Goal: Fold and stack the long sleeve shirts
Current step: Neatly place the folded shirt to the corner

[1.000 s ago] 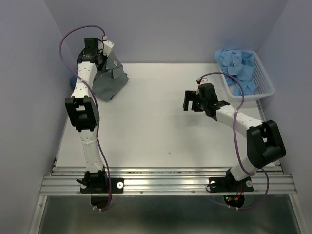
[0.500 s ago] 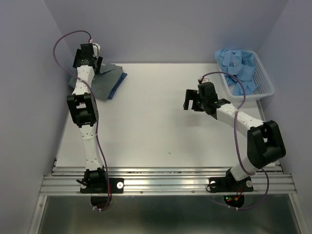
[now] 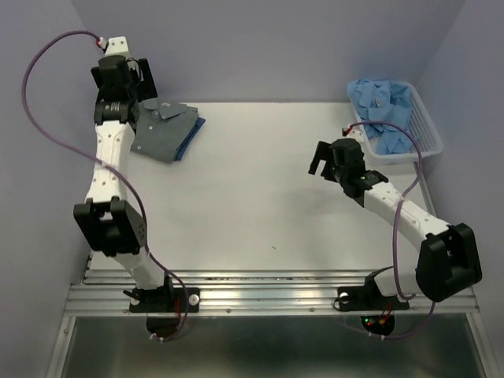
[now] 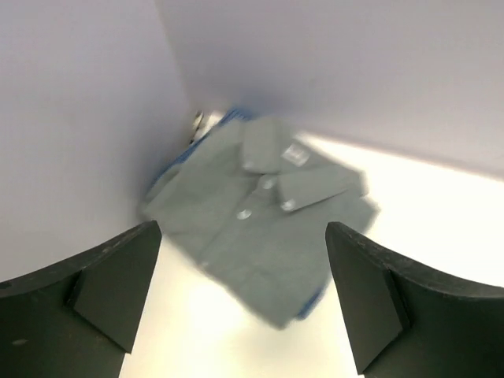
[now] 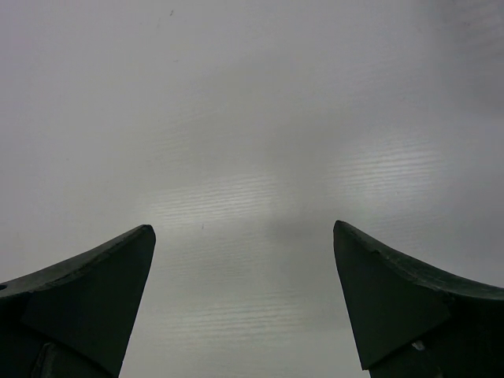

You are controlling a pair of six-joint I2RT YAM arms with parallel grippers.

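Observation:
A folded dark grey shirt [image 3: 161, 130] lies flat at the far left of the table, collar up. The edge of a dark blue shirt [image 3: 194, 134] shows beneath it. In the left wrist view the grey shirt [image 4: 260, 228] is blurred, with a blue edge [image 4: 315, 303] under it. My left gripper [image 3: 135, 79] [image 4: 242, 236] hangs open above the pile, holding nothing. My right gripper [image 3: 324, 167] [image 5: 242, 228] is open over bare table right of centre. Light blue shirts [image 3: 382, 106] lie crumpled in the basket.
The white slatted basket [image 3: 429, 134] stands at the far right against the wall. Lavender walls close in the table on the left, back and right. A metal rail [image 3: 268, 295] with both arm bases runs along the near edge.
My left gripper has opened and let go of the grey shirt, which now lies flat on the blue one. The left arm rose and swung back left. The right arm shifted slightly right.

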